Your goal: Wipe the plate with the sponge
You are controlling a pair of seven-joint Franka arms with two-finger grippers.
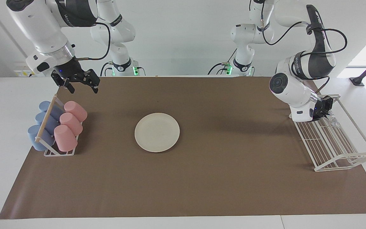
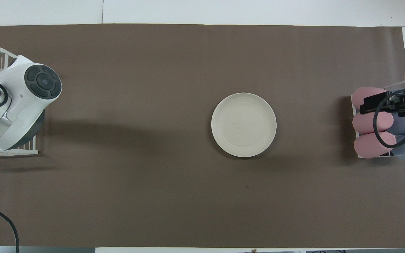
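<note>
one round cream-white plate (image 1: 157, 132) sits mid worktop (image 1: 221, 178), well apart from both sets of fingers; looks stiff and slick. one silvery mesh sponge (image 1: 333, 120) in the white wire rack (image 1: 335, 143), just beside the left gripper (image 1: 325, 109), fingers unreadable. soft, light, pinch the middle. right gripper (image 1: 80, 86) spread, empty, over six cups (image 1: 63, 125).

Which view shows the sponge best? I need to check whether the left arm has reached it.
The facing view: the sponge lies in the wire rack, with the left gripper right at it, though contact is unclear. In the overhead view the left arm covers that end of the rack, hiding the sponge entirely.
</note>
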